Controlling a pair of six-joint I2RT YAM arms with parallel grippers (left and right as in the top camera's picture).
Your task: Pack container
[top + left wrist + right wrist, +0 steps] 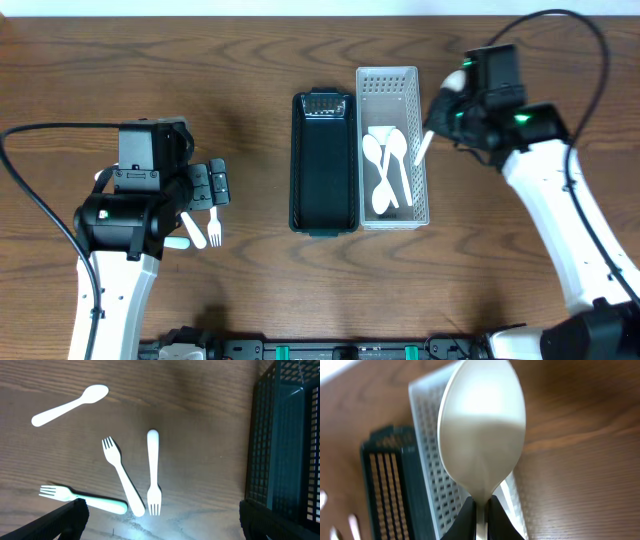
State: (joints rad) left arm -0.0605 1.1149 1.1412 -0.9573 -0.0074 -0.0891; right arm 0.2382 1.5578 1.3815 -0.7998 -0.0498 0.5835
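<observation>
White spoon (482,425): being pinched by its thin handle in right pincer (480,510); left pincer (167,520) being held wide. Risk: pivoting loose, being dropped outside white basket (389,80).

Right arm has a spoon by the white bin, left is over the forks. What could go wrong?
1. The spoon hangs at the right wall of the white bin; dropped now, it may land outside.
2. Under the open left pincer the forks lie bunched close; a grab might take two or scatter them.
</observation>
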